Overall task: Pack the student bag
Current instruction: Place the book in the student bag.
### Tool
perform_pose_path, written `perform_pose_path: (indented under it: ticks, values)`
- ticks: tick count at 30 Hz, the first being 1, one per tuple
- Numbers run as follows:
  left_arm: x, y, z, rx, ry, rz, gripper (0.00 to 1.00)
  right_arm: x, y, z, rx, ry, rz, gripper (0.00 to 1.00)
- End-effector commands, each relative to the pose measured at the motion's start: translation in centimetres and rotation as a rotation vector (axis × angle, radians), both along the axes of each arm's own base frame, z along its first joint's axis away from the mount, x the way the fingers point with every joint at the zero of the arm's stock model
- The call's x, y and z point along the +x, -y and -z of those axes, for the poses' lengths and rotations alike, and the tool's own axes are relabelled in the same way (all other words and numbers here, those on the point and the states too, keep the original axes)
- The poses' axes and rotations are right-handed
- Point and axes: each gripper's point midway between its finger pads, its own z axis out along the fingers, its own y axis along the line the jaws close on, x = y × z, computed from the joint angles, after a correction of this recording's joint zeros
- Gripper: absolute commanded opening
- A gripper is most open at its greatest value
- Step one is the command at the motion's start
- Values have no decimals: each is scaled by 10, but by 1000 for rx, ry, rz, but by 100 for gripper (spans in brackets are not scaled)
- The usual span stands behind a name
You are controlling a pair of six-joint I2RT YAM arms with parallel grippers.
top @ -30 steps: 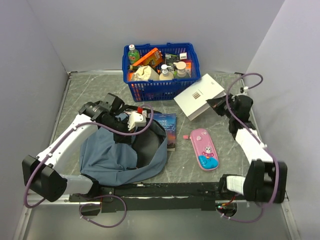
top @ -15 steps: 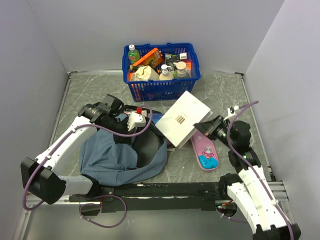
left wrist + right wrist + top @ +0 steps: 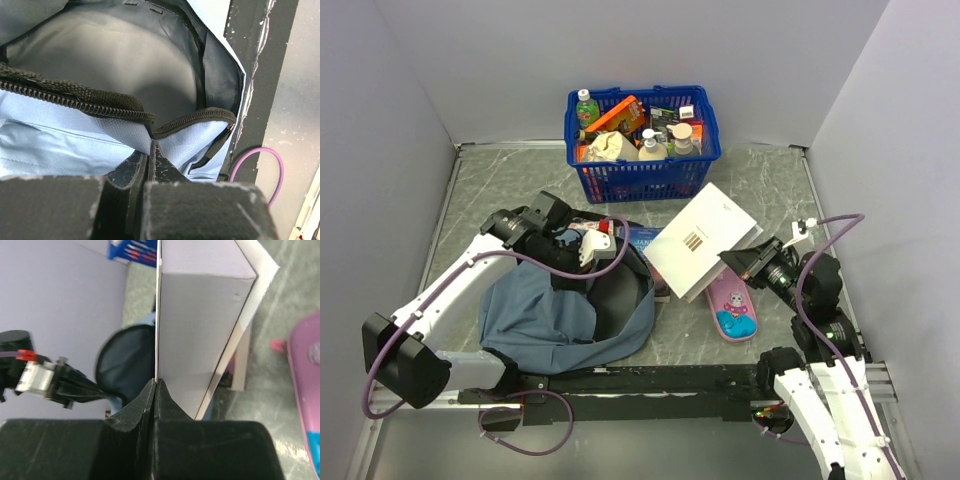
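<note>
Two hands, both clenched
Left hand (image 3: 151, 149) pinches the zip rim of the student bag (image 3: 545, 315), lying mouth-open on the counter (image 3: 470, 190); right hand (image 3: 155, 386) grips a white book (image 3: 703, 240) tilted above a pink pencil case (image 3: 732, 310)

Left arm (image 3: 450, 290) stretches from near left to centre, left gripper (image 3: 151, 150) pinched tight on the bag (image 3: 550, 320) rim. Right arm (image 3: 820, 300), elbow bent, points left, right gripper (image 3: 155, 386) pinching a white book (image 3: 705, 240).
</note>
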Motion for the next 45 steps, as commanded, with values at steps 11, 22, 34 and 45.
perform_pose_path:
  ticks: [11, 22, 34, 45]
  values:
    - [18, 11, -7, -19, 43, -78, 1, -2, -26, -36, 53, 64, -153, 0]
    - [34, 19, -22, -44, 82, -98, 1, -12, -88, 7, -2, -91, -387, 0]
    - [29, 26, -82, -137, 174, -45, 1, -27, -151, 55, -38, -238, -546, 0]
    - [-3, 12, -35, -53, 84, 69, 1, -24, -229, 47, 68, -260, -666, 0]
